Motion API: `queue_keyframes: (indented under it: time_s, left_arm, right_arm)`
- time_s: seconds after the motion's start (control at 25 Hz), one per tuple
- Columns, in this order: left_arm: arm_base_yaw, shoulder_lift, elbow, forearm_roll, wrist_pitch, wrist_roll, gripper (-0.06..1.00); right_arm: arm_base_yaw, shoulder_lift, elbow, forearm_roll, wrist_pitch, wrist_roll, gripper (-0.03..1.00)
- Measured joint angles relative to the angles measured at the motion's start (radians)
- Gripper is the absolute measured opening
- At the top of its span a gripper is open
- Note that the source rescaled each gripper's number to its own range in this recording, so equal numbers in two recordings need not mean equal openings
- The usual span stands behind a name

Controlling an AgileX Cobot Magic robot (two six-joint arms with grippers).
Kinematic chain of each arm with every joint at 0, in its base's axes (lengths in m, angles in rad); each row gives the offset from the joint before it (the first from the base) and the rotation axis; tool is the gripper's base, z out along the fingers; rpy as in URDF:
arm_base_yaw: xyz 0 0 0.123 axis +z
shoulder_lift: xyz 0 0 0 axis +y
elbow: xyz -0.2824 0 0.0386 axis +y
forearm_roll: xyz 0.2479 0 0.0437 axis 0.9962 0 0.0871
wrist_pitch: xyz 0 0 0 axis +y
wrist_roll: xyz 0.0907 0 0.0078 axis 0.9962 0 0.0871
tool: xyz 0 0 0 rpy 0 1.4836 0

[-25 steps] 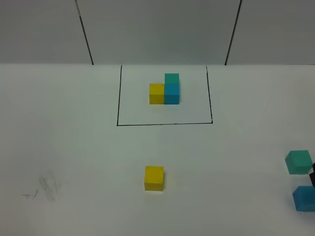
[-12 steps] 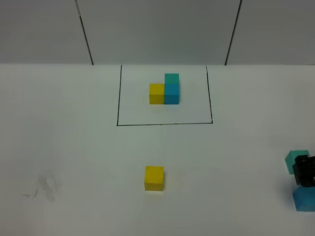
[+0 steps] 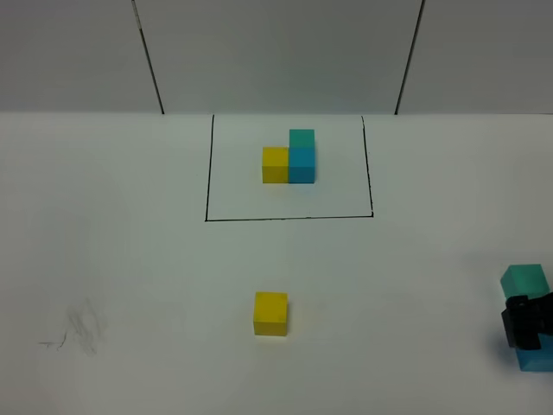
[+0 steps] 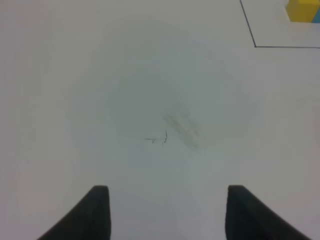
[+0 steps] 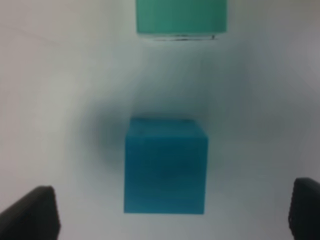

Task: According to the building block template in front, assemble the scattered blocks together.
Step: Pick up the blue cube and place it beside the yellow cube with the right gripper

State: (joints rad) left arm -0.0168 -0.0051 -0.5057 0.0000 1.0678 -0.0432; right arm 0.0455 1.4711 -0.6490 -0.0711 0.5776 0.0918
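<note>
The building block template (image 3: 289, 157) stands inside a thin black rectangle (image 3: 207, 173): yellow joined to blue, teal-green behind the blue. Its yellow cube (image 4: 302, 10) shows in a corner of the left wrist view. Of the scattered blocks, the yellow cube (image 3: 270, 312) sits alone mid-table. The teal-green cube (image 3: 524, 278) and the blue cube (image 3: 537, 360) lie at the far right edge. My right gripper (image 3: 527, 322) hovers over the blue cube (image 5: 165, 165), open, one finger on each side, with the teal-green cube (image 5: 181, 16) beyond. My left gripper (image 4: 165, 215) is open over bare table.
A faint pencil smudge (image 3: 73, 333) marks the white table at the front left, and it lies just beyond the left fingers (image 4: 170, 132). A grey wall with black seams (image 3: 149, 56) closes the back.
The right gripper came in from the right edge and shifted toward the front, now covering part of the blue cube and uncovering the teal-green one. The cubes have not moved.
</note>
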Motion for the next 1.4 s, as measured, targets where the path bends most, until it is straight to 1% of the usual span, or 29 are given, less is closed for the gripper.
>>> queue_keyframes:
  time_s: [0.12, 0.44, 0.56, 0.72, 0.88, 1.0, 1.08, 1.4]
  left_arm:
    - [0.000, 0.000, 0.000, 0.000, 0.000, 0.000, 0.16]
    - [0.000, 0.000, 0.000, 0.000, 0.000, 0.000, 0.16]
    - [0.000, 0.000, 0.000, 0.000, 0.000, 0.000, 0.16]
    - [0.000, 0.000, 0.000, 0.000, 0.000, 0.000, 0.16]
    - [0.000, 0.000, 0.000, 0.000, 0.000, 0.000, 0.16]
    - [0.000, 0.000, 0.000, 0.000, 0.000, 0.000, 0.16]
    - [0.000, 0.000, 0.000, 0.000, 0.000, 0.000, 0.16]
    - [0.000, 0.000, 0.000, 0.000, 0.000, 0.000, 0.16]
  right_arm:
    - [0.000, 0.021, 0.021, 0.011, -0.053, 0.000, 0.85]
    - [0.000, 0.104, 0.023, 0.022, -0.105, 0.000, 0.82]
    - [0.000, 0.127, 0.023, 0.024, -0.113, 0.000, 0.76]
    - [-0.011, 0.162, 0.023, 0.026, -0.123, 0.000, 0.64]
    - [-0.019, 0.171, 0.023, 0.026, -0.129, 0.000, 0.45]
    - [-0.019, 0.171, 0.023, 0.026, -0.136, -0.003, 0.21]
    - [-0.019, 0.171, 0.023, 0.026, -0.143, -0.003, 0.00]
    - [-0.019, 0.171, 0.023, 0.027, -0.148, -0.005, 0.00]
